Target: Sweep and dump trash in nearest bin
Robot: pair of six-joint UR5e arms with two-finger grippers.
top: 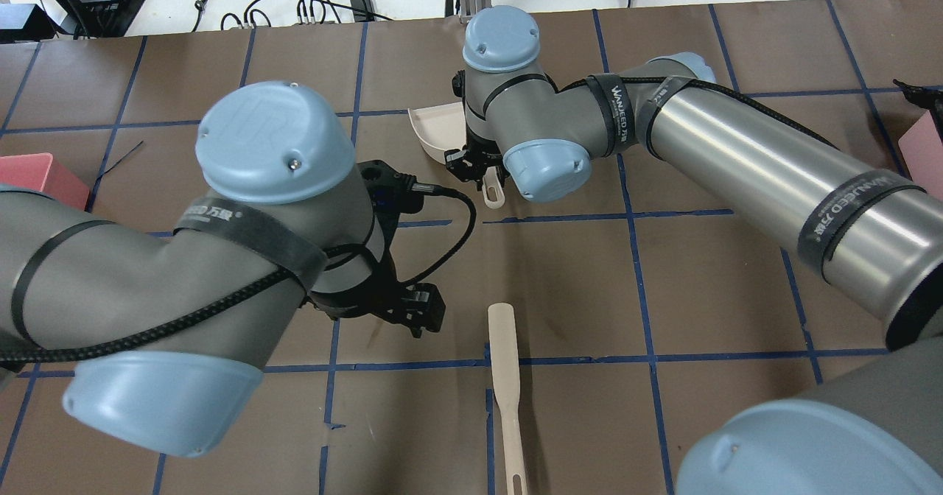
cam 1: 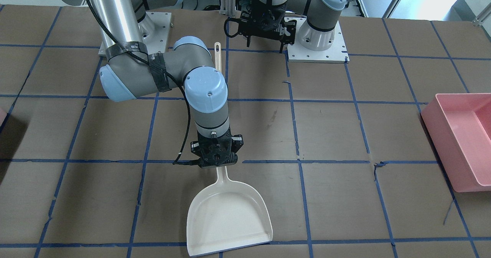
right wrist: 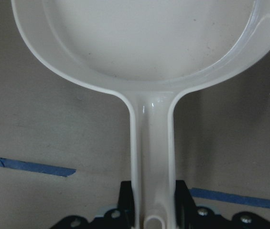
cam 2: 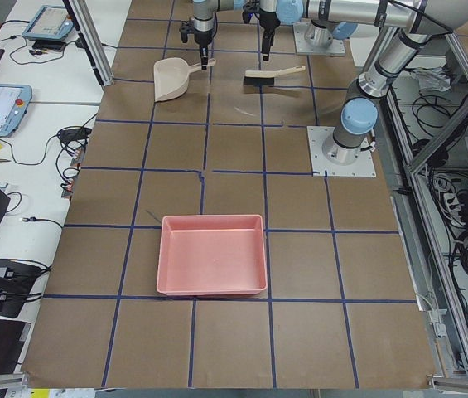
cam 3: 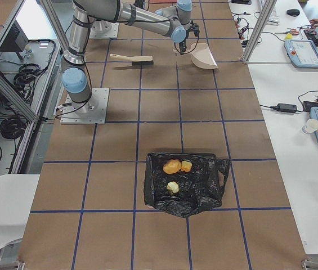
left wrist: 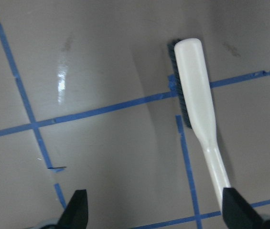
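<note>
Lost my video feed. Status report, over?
Right gripper shut on dustpan. Left gripper open near brush, not gripping. Trash in bin lined with black bag. No obstruction visible.

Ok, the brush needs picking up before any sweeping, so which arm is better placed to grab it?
Left. The left gripper hangs open high up and to the side of the brush with nothing in it, while the right gripper is shut on the handle of the dustpan.
</note>
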